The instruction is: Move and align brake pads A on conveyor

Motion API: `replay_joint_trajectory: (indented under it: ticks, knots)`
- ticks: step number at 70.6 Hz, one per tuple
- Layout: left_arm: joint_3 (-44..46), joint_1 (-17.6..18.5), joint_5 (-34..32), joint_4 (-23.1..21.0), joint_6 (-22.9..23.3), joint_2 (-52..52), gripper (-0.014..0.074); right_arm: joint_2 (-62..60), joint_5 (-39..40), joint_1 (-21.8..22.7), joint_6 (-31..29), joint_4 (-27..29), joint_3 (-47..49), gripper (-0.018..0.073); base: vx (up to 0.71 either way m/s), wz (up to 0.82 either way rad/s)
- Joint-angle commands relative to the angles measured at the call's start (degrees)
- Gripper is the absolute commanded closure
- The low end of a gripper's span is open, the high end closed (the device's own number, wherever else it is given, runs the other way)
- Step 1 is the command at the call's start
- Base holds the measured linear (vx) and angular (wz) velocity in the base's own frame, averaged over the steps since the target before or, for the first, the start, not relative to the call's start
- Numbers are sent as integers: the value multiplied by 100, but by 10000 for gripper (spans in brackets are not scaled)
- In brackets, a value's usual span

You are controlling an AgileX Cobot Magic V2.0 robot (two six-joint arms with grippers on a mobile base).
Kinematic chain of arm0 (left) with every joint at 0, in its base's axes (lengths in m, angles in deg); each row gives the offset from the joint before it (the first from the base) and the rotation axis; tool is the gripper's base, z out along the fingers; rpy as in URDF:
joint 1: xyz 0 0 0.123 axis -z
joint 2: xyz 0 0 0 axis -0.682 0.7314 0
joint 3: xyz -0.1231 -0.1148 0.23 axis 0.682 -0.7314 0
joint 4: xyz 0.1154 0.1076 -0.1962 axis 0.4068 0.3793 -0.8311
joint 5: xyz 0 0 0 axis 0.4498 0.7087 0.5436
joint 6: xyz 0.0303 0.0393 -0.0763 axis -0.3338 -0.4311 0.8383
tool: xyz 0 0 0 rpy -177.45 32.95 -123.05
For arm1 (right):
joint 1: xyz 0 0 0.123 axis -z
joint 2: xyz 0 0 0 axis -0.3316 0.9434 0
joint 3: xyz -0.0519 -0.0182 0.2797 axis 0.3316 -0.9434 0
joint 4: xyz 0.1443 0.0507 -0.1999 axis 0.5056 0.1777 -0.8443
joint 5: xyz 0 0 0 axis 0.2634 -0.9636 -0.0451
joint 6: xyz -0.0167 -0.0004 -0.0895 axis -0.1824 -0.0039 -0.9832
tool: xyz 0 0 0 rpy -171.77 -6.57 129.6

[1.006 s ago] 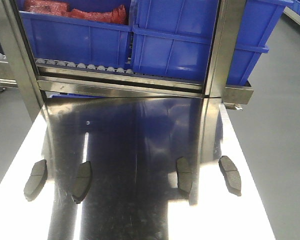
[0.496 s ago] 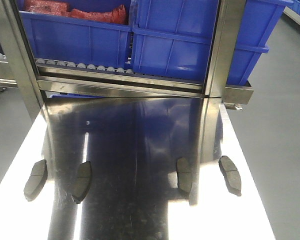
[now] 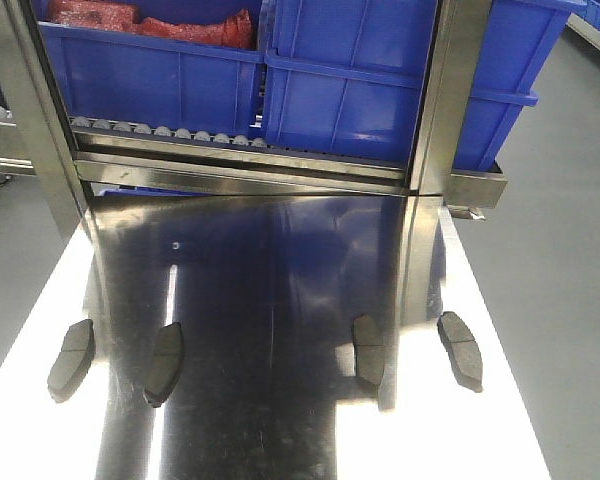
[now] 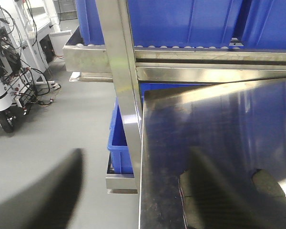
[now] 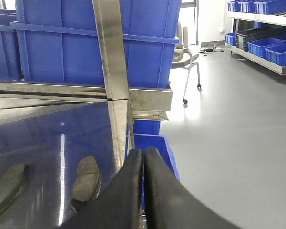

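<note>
Across the last second I find no change in the front view. The four brake pads A (image 3: 71, 358) (image 3: 164, 362) (image 3: 368, 350) (image 3: 460, 350) sit at the same spots on the table (image 3: 270, 300), in the same row on the near side of the blue bins (image 3: 150, 80), none slid or turned. My wrist views offer nothing earlier to compare.

Left pincer (image 4: 137, 160) blurred; one brake pad (image 5: 7, 188) cropped by edge.

Shiny reflective rectangular steel table (image 3: 280, 430) is carrying four curved grey-brown brake pads on dark backing plates, lying flat in a rough row. Outer left pad (image 3: 70, 360) and inner left pad (image 3: 163, 363) are lying right of the left gripper (image 4: 136, 152). Inner right pad (image 3: 368, 350) and outer right pad (image 3: 460, 350) are lying left of the right gripper (image 5: 143, 155).
</note>
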State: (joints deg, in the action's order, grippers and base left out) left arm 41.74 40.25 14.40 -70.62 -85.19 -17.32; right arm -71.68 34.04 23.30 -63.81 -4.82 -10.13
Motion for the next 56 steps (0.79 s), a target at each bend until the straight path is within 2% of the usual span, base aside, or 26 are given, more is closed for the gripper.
replay_joint_trajectory:
  ticks: [1,6,13,21,33,48,56]
  knots:
    - [210,9,-389,11,36,58,-95,-86,450,34,-41,0,-55,569,0,0]
    - [210,9,-396,5,43,58,-136,-86,450,34,-41,0,-55,569,0,0]
    - [216,9,-416,-59,54,83,-122,-86,450,34,-41,0,-55,569,0,0]
    - [380,9,-76,-213,32,492,-97,-86,450,34,-41,0,-55,569,0,0]
    - [1005,9,432,-460,-12,1616,-87,-86,450,34,-41,0,-55,569,0,0]
    - [1825,27,870,-461,-12,3286,-83,-86,450,34,-41,0,-55,569,0,0]
    - [2182,230,940,-450,-12,4097,-82,-86,450,34,-41,0,-55,569,0,0]
